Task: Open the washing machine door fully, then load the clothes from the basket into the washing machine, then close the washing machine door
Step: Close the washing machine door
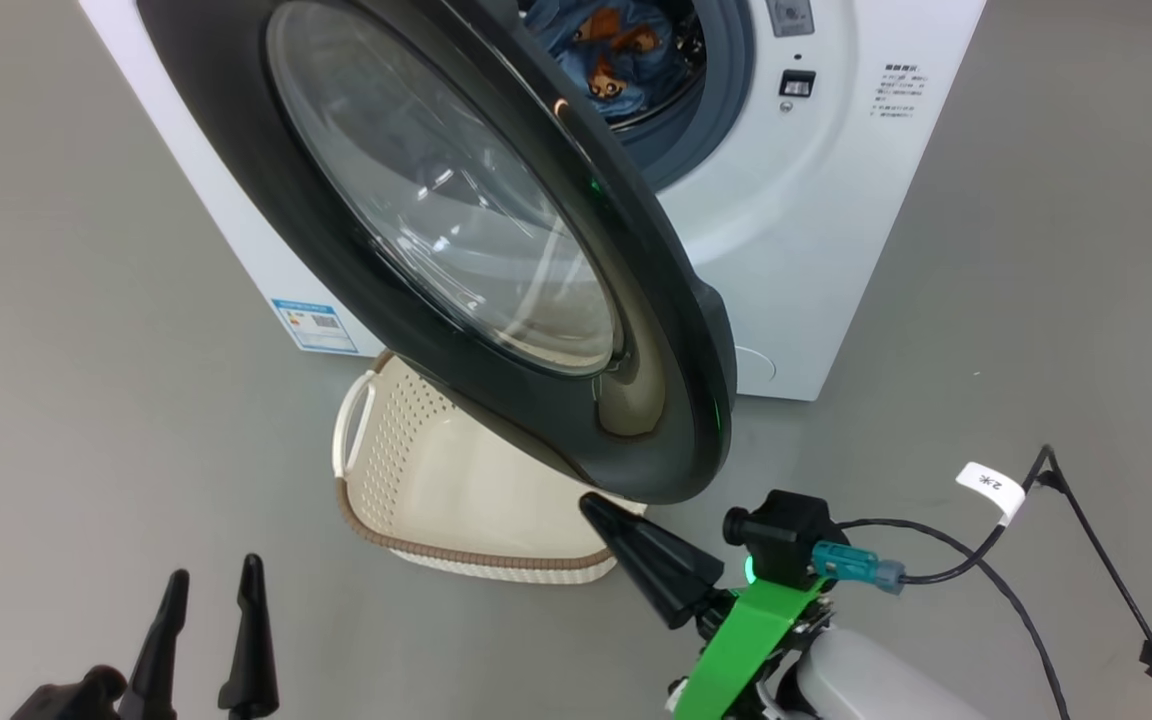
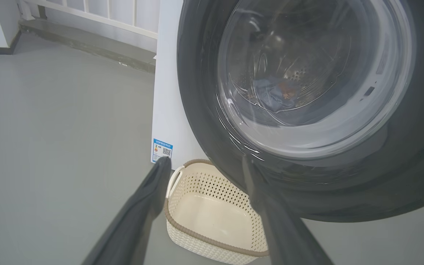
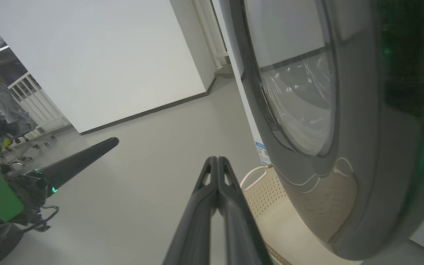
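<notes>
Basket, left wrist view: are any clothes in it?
No, the basket has a bare cream floor; the clothes lie inside the washing machine, seen through the washing machine door.

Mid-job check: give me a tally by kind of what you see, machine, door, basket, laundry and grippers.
Washing machine: 1
Door: 1
Basket: 1
Clothes bundle in the drum: 1 (separate pieces cannot be told apart)
Grippers: 2 (left gripper open, right gripper shut)
Total: 6
</notes>
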{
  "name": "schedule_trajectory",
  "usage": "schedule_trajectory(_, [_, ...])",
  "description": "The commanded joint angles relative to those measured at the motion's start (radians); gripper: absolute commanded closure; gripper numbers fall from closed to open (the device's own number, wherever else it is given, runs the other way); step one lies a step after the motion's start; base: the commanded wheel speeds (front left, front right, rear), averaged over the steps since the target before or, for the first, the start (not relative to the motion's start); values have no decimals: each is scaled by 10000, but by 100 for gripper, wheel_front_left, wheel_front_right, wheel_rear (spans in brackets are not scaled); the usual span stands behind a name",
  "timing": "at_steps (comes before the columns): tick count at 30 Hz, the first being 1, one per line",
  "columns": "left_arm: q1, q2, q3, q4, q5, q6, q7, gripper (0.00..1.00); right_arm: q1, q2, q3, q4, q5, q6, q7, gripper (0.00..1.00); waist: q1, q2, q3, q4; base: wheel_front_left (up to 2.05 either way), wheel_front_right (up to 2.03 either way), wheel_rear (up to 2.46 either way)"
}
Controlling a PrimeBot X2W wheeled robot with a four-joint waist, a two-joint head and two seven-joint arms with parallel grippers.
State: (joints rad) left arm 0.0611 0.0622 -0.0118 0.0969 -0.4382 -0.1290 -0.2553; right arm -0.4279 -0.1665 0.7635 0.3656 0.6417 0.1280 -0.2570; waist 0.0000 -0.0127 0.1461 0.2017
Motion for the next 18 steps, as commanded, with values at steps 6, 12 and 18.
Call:
schedule_trajectory(6, [-528,109,249,-129,-92,-17,-65,0,-50,183,-495,230,-14,27,-48,100,0,0,224,-64,0,0,0])
schedule_trajectory(12, [-646,156,217,-134,-111,-17,-65,0,-140,172,-1100,294,-126,27,-48,100,0,0,353,-117,0,0,0])
schedule_trajectory(18, [-755,184,183,-172,-94,-17,-65,0,-235,189,-1754,167,-246,27,-48,100,0,0,498,-182,0,0,0])
